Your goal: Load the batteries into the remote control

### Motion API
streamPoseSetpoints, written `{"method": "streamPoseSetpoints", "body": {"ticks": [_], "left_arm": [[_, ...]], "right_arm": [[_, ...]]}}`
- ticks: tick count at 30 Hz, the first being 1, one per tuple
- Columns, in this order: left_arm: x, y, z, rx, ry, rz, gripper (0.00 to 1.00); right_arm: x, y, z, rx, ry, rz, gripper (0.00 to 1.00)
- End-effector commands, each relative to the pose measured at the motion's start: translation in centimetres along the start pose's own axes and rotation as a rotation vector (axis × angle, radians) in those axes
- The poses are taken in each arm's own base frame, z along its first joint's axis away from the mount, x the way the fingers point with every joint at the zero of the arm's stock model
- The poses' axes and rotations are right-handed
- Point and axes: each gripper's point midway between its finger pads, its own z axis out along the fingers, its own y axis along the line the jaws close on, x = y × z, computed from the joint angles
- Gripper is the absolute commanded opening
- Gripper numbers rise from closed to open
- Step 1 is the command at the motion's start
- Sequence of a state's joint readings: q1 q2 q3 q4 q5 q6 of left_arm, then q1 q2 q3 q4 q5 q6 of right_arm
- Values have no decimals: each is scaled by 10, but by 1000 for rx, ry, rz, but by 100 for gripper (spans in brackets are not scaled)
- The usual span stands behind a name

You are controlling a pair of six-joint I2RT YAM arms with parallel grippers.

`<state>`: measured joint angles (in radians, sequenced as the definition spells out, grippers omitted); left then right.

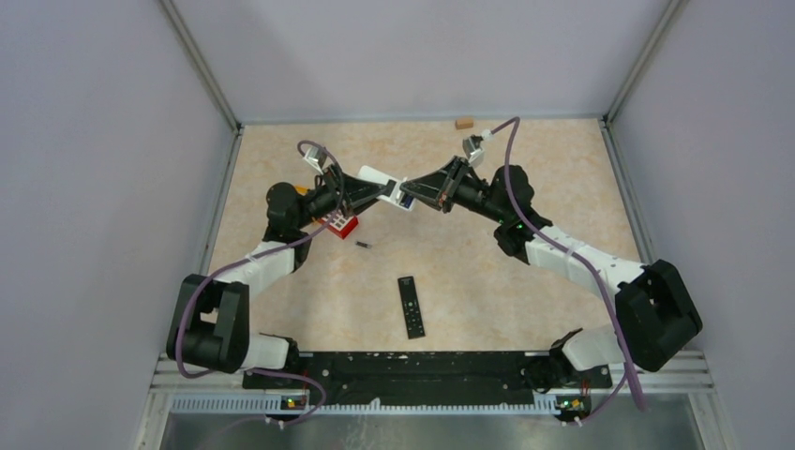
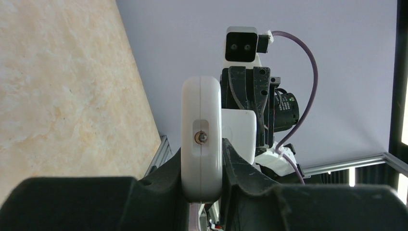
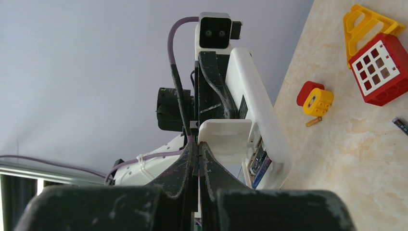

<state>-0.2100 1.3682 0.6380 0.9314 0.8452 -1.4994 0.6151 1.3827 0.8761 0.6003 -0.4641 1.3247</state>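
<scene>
One battery (image 3: 260, 162), tinged blue-purple, sits inside the open compartment on the back of the white remote (image 3: 260, 96). The compartment is only partly visible, so it cannot be told if a second one lies beside it. A loose battery (image 1: 362, 245) lies on the table (image 1: 487, 272), in front of the left arm and well apart from the white remote.

The white remote is held up in the air above the middle of the table. The left gripper (image 2: 202, 166) is clamped on it, with one finger on each broad face, and the wrist view shows it edge-on.

A small white cover (image 3: 226, 137) stands just beside the open compartment, right at the tip of the right gripper (image 3: 198, 147). The fingers of this gripper are pressed together. It cannot be told if they pinch an edge of the cover or only touch it.

A black remote (image 1: 411, 307) lies flat on the table, nearer to the arm bases. A red toy block (image 3: 380, 72) with a white grid rests under the left arm, with a yellow piece touching it. A small brown block (image 1: 463, 122) sits at the far edge.
</scene>
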Motion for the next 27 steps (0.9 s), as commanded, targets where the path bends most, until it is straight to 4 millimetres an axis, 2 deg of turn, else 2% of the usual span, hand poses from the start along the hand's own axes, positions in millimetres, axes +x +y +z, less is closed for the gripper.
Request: {"method": "streamPoseSetpoints", "body": {"ticks": [1, 11, 27], "left_arm": [[-2, -27, 1, 90, 11, 57, 0], [-2, -27, 1, 114, 11, 22, 0], [-2, -48, -2, 193, 20, -9, 0]], "right_arm": [[-1, 1, 1, -25, -20, -5, 0], [0, -2, 1, -25, -20, 19, 0], [9, -37, -5, 105, -1, 47, 1]]}}
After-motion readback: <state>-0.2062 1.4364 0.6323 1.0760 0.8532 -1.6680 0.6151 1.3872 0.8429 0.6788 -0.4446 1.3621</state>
